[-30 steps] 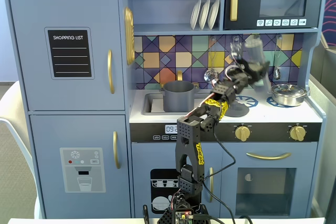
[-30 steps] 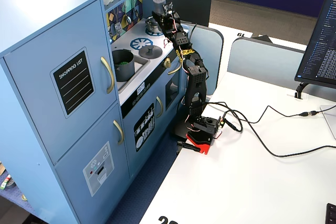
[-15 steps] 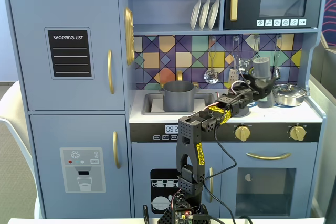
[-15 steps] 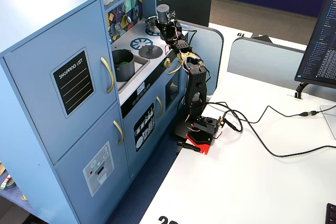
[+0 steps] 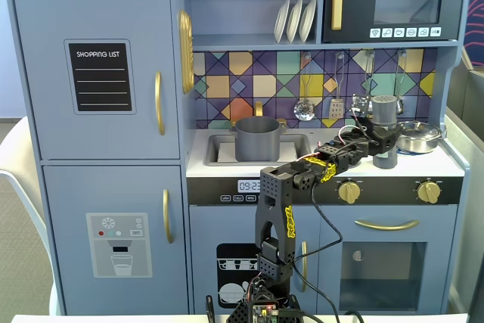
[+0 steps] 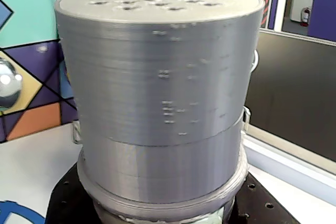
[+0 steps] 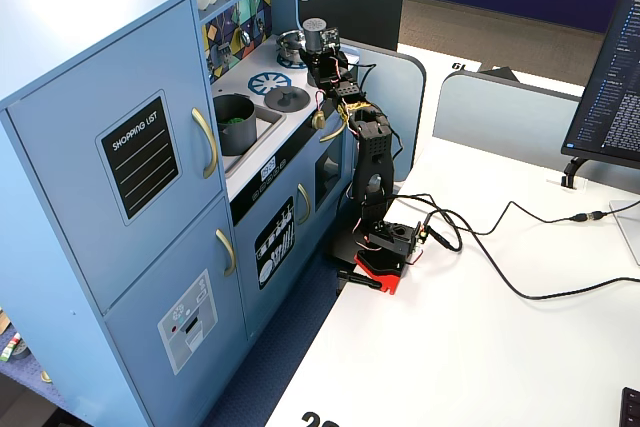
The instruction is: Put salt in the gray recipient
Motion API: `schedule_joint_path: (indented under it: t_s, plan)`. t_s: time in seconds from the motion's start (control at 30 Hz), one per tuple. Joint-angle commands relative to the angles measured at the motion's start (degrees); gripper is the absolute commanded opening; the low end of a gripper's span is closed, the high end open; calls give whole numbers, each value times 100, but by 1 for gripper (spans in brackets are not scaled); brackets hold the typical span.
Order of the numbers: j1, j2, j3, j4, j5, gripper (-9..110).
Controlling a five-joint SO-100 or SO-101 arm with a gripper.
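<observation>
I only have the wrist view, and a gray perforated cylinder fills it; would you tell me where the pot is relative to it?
Observer: In a fixed view the gray pot sits in the sink, well left of the salt shaker.
Operator: Thank you; is the shaker upright?
Observer: Yes, upright, low over the stovetop, with the gripper around its lower half.
Operator: Anything close by?
Observer: A steel pan just to its right.
</observation>
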Motion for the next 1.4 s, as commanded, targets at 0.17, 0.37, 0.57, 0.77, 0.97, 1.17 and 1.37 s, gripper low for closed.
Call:
schedule_joint_path:
  t_s: [0.17, 0.37, 0.57, 0.77, 0.97, 1.17, 1.37]
  plan:
    - [132, 114, 18, -26, 158, 0]
    - [79, 88, 79, 149, 105, 0]
    - [123, 158, 167, 281, 457, 18]
    - [255, 290, 246, 229, 475, 50]
    - [316, 1371, 615, 835, 299, 48]
    - [18, 4553, 1925, 4377, -668, 24]
    - [-1951, 6785, 3331, 7937, -1160, 6]
